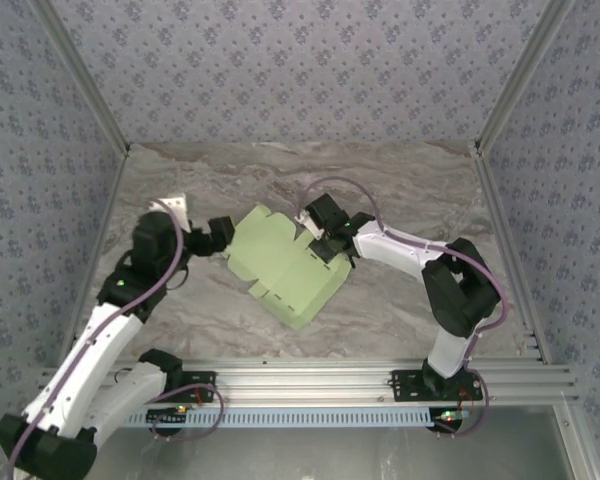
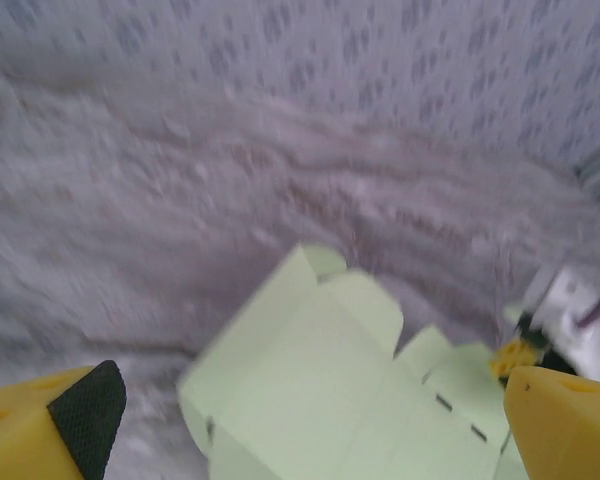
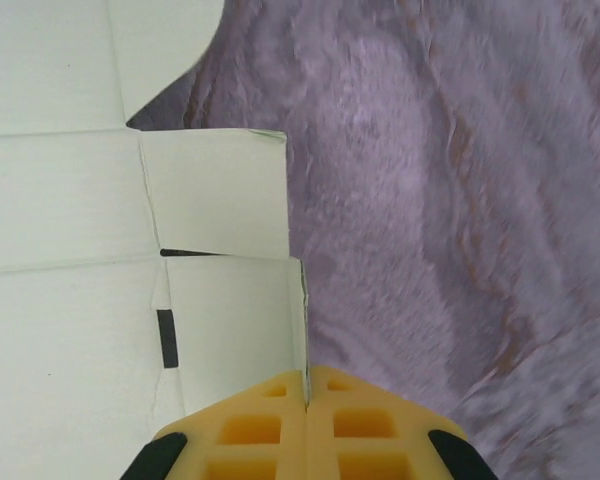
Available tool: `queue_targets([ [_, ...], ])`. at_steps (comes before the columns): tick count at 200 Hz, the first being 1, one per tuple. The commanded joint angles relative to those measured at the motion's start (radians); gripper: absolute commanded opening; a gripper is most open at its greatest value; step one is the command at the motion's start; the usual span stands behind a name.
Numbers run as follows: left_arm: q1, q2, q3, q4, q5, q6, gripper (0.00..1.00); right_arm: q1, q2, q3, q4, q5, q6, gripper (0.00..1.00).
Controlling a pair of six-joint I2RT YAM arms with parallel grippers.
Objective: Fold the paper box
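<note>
From above, the box [image 1: 280, 268] lies flat and unfolded at the middle of the table [image 1: 400, 190]. It is pale green thin card with tabs, notched edges and crease lines. The left gripper [image 1: 226, 243] sits just off its left corner. The right gripper [image 1: 328, 246] is at its right edge. The table is grey-brown and marbled, patterned blue-grey walls [image 1: 280, 60] close it in, and a metal rail [image 1: 310, 380] runs along its near edge.

Left wrist: the left gripper [image 2: 310, 400] is spread wide with nothing in it, and the box [image 2: 310, 350] lies low ahead between its yellow fingers [image 2: 40, 435].

Right wrist: the right gripper [image 3: 307, 425] is pinched closed on the edge of a flap of the box [image 3: 70, 190], which looks near white here, with a dark slot beside the crease.
</note>
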Motion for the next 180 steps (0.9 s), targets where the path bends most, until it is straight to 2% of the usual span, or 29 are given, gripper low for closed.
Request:
queue_targets([
  [1, 0.081, 0.073, 0.069, -0.102, 0.119, 0.116, 0.99, 0.003, -0.043, -0.002, 0.090, 0.041, -0.389, 0.00],
  [14, 0.109, 0.135, 0.088, -0.111, 0.161, 0.131, 1.00, 0.004, -0.046, -0.001, 0.081, -0.006, -0.515, 0.00],
  [31, 0.133, 0.227, 0.064, -0.071, 0.213, 0.101, 0.99, 0.000, -0.038, 0.042, -0.030, -0.153, -0.635, 0.00],
  [41, 0.142, 0.282, 0.034, -0.031, 0.272, 0.074, 0.99, 0.003, -0.036, 0.032, -0.017, -0.206, -0.710, 0.00],
  [62, 0.144, 0.365, -0.017, 0.035, 0.368, 0.025, 0.99, 0.018, -0.026, -0.002, 0.136, -0.163, -0.762, 0.11],
  [66, 0.142, 0.367, -0.033, 0.060, 0.380, 0.016, 0.99, 0.018, -0.026, 0.001, 0.143, -0.156, -0.759, 0.20],
  [68, 0.142, 0.368, -0.040, 0.071, 0.385, 0.011, 0.99, 0.018, -0.026, 0.005, 0.144, -0.154, -0.758, 0.37],
  [71, 0.142, 0.366, -0.054, 0.092, 0.388, 0.004, 0.99, 0.016, -0.025, 0.010, 0.144, -0.152, -0.750, 0.78],
  [72, 0.142, 0.366, -0.056, 0.098, 0.389, 0.002, 0.99, 0.017, -0.026, 0.012, 0.143, -0.151, -0.746, 0.89],
  [74, 0.142, 0.364, -0.066, 0.113, 0.392, -0.001, 0.99, 0.017, -0.026, 0.017, 0.144, -0.147, -0.737, 0.97],
  [76, 0.142, 0.362, -0.073, 0.124, 0.393, -0.006, 0.99, 0.015, -0.027, 0.021, 0.145, -0.144, -0.723, 0.99],
  [84, 0.142, 0.352, -0.096, 0.166, 0.401, -0.019, 0.99, 0.012, -0.037, 0.040, 0.135, -0.142, -0.654, 1.00],
  [96, 0.142, 0.341, -0.110, 0.200, 0.431, -0.019, 0.99, -0.002, -0.078, 0.055, 0.118, -0.218, -0.547, 0.98],
  [122, 0.120, 0.355, -0.093, 0.271, 0.487, 0.029, 0.99, -0.038, -0.219, -0.048, 0.256, -0.285, -0.145, 1.00],
  [133, 0.090, 0.379, -0.069, 0.316, 0.481, 0.086, 0.99, -0.085, -0.275, -0.087, 0.276, -0.297, 0.094, 1.00],
  [152, -0.004, 0.436, -0.011, 0.371, 0.458, 0.281, 0.99, -0.214, -0.334, -0.136, 0.206, -0.314, 0.523, 1.00],
  [164, -0.059, 0.498, 0.054, 0.359, 0.496, 0.456, 0.99, -0.299, -0.342, -0.150, 0.095, -0.321, 0.754, 1.00],
  [180, -0.100, 0.631, 0.198, 0.258, 0.559, 0.656, 0.99, -0.411, -0.338, -0.169, -0.020, -0.440, 0.917, 1.00],
])
